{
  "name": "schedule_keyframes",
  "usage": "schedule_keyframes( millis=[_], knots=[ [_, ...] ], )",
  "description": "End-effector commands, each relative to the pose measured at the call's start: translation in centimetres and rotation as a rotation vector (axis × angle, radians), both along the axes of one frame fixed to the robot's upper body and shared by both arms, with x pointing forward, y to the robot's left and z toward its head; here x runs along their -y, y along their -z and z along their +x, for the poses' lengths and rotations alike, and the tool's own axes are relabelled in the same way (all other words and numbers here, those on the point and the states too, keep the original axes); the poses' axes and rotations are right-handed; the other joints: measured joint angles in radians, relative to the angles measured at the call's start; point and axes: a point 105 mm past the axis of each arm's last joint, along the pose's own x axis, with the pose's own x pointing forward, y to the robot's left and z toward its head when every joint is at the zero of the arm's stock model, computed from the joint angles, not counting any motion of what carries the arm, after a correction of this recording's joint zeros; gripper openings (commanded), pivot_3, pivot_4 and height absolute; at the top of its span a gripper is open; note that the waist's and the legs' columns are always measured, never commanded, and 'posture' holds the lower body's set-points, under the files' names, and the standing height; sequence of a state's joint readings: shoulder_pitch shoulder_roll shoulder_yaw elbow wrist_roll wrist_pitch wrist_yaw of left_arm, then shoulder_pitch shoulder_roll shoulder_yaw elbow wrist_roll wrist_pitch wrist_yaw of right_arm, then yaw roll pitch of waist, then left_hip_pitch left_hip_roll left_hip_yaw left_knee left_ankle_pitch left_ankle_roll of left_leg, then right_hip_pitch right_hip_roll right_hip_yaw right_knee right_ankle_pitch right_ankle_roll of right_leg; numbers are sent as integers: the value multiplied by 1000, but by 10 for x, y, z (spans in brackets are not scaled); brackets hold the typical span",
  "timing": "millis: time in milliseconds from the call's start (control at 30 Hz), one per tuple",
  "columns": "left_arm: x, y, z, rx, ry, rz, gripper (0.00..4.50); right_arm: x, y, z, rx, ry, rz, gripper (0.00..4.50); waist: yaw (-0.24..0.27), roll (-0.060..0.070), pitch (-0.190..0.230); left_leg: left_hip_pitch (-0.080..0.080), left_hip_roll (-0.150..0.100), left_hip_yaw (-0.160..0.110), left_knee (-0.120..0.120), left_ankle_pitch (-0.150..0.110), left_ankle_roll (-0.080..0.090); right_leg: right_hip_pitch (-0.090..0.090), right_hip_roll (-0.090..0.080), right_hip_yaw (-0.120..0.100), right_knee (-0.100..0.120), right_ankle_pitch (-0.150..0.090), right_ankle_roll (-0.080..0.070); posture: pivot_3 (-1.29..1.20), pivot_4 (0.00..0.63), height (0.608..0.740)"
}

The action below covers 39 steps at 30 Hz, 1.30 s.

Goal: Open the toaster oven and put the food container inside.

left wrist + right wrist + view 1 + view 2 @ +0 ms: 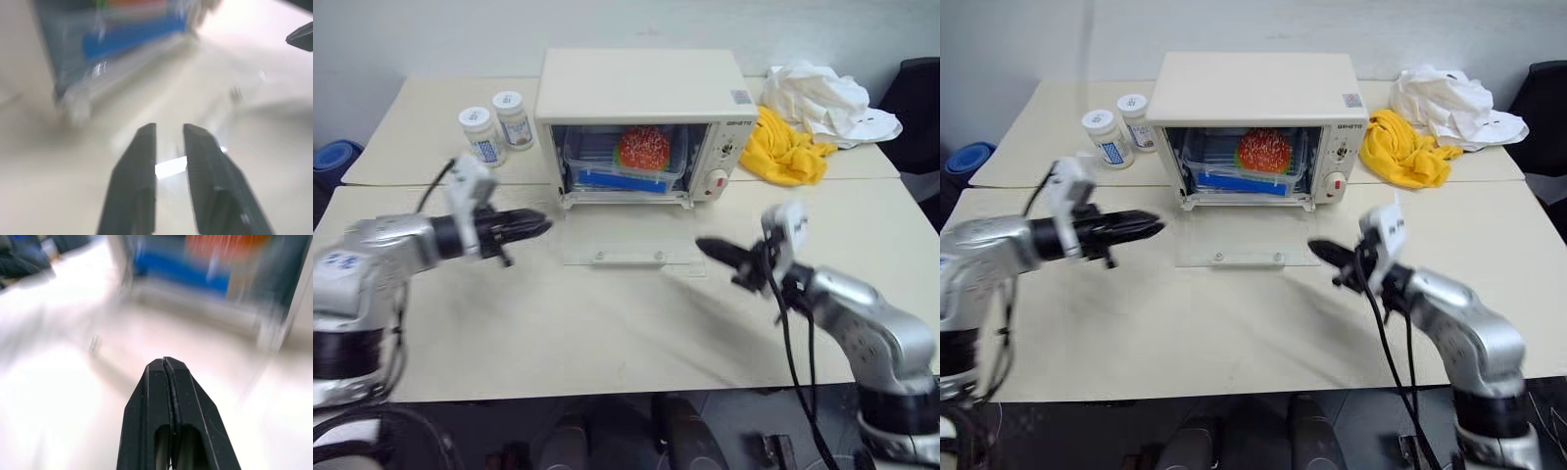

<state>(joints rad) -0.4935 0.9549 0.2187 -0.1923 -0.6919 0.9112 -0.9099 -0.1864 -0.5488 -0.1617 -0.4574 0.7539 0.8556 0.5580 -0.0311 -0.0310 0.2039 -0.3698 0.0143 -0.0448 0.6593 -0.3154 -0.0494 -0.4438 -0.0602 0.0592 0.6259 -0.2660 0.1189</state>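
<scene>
The cream-white toaster oven [641, 88] stands at the middle back of the table with its glass door [626, 240] dropped flat toward me. Inside it sits the food container [625, 168], clear with blue at its base, holding a toy burger [644, 147]. My left gripper [543, 226] hovers just left of the lowered door and points at it. Its fingers [142, 147] stand a little apart, open, with nothing between them. My right gripper [703, 245] hangs off the door's right front corner, shut and empty, its tip [165, 361] aimed at the oven's mouth.
Two white blue-labelled jars [480, 132] [514, 117] stand left of the oven. A yellow cloth [785, 147] and a white cloth [827, 103] lie to its right. A seam runs across the tabletop [607, 333] under the oven's front. A black chair [915, 98] stands far right.
</scene>
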Motion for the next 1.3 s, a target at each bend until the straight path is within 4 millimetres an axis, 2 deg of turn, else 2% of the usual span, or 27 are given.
schedule_keyframes(
  millis=[33,133,267,333,467,533,600,700,833,933,1033,1167,1200,1300],
  knots=[
    [7,-31,-32,28,197,-22,2065,-5,6,-7,-18,30,-31,0,2,0,0,0,-1,0,0,1,1,0,0,0,0,0,0,0,150,740],
    [7,-42,-42,43,249,-7,2809,-4,24,-1,-64,106,-26,0,2,0,0,3,0,0,1,1,2,4,0,0,-2,0,0,0,150,740],
    [9,-53,-48,69,277,6,4027,-5,28,8,-56,140,-15,0,1,1,0,2,0,-1,1,1,2,3,0,0,0,0,0,0,150,740],
    [9,-56,-47,100,268,27,4448,-6,29,15,-47,152,-7,0,0,1,0,1,0,-1,1,1,2,2,0,0,0,0,0,0,150,740],
    [11,-55,-45,110,285,46,4448,-14,21,29,1,134,35,0,-5,1,0,0,0,0,1,0,3,0,1,0,0,0,0,0,150,740],
    [11,-54,-40,121,269,50,4448,-18,6,34,43,111,70,0,-6,1,1,0,0,0,1,0,3,0,1,0,0,0,0,0,150,740],
    [10,-55,-37,134,261,42,4448,-17,-15,36,103,89,91,0,-6,2,1,0,0,0,1,0,3,0,1,0,0,0,0,0,150,740],
    [6,-59,-31,154,236,27,4448,-3,-57,31,184,30,126,0,-2,4,2,0,0,0,1,0,3,0,1,0,0,0,0,0,150,740],
    [-5,-60,-28,155,202,32,4500,22,-111,8,257,-80,131,1225,3,5,3,-1,0,-1,1,-1,5,0,1,0,0,0,1,0,150,740],
    [-13,-62,-26,155,180,38,4500,37,-132,-7,259,-123,87,2086,3,6,4,-1,0,-1,1,-1,6,0,0,-1,-1,0,0,0,150,740],
    [-22,-65,-25,154,161,47,4500,51,-137,-18,238,-135,-2,3120,3,6,4,-1,0,0,1,-2,7,0,1,-1,-2,0,0,0,150,740],
    [-28,-68,-25,166,153,61,4500,64,-135,-19,237,-95,-102,4218,-2,6,4,0,1,2,2,-2,7,0,1,0,-1,0,0,0,150,740],
    [-29,-68,-24,167,150,60,4500,64,-134,-19,239,-90,-101,4414,-2,6,4,0,1,2,2,-2,7,0,1,0,-1,0,0,0,150,740],
    [-33,-60,-20,161,105,34,4500,61,-117,-10,223,-46,-76,4414,-2,6,4,0,1,2,2,-2,7,0,1,1,0,0,0,0,150,740]
  ],
)
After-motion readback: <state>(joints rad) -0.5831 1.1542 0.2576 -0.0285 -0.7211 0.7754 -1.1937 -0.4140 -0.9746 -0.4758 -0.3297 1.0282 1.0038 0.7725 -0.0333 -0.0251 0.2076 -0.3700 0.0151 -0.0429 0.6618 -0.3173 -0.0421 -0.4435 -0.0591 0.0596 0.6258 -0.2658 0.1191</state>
